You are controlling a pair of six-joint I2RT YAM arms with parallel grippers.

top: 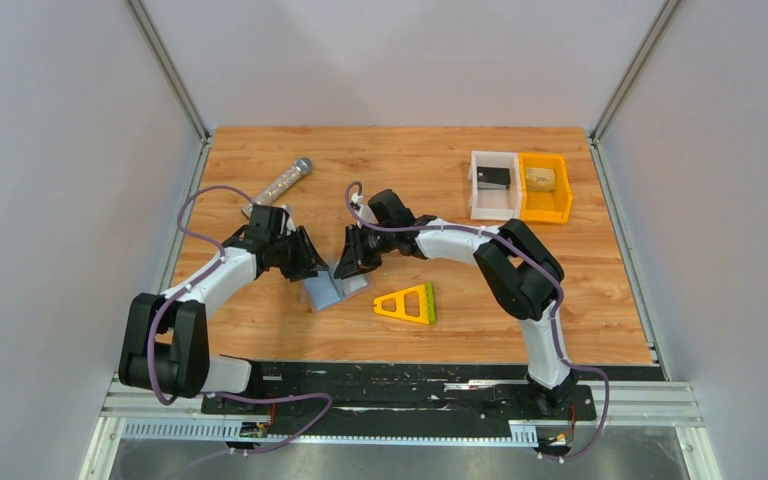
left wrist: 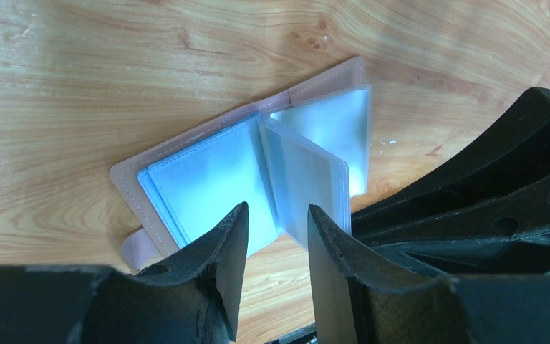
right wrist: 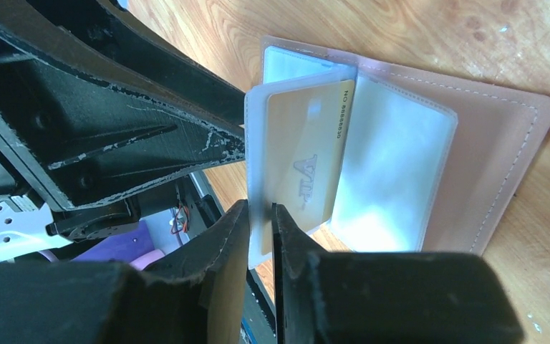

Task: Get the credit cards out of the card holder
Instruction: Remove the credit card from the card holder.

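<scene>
The card holder [top: 332, 291] lies open on the table between both arms, pinkish cover down, clear blue-tinted sleeves up [left wrist: 208, 179]. One sleeve [right wrist: 258, 143] stands lifted, with a gold credit card [right wrist: 308, 150] marked VIP inside it. My right gripper [right wrist: 261, 215] is shut on the lower edge of that sleeve, at the card's corner. My left gripper [left wrist: 277, 218] is open at the holder's near edge, its jaws either side of the spine, and grips nothing. In the top view the left gripper [top: 310, 268] and right gripper [top: 350, 265] meet over the holder.
A yellow-and-green triangular frame [top: 407, 303] lies just right of the holder. A white bin [top: 493, 185] and an orange bin [top: 545, 187] stand at the back right, each with something in it. A silver cylinder [top: 282, 183] lies at the back left.
</scene>
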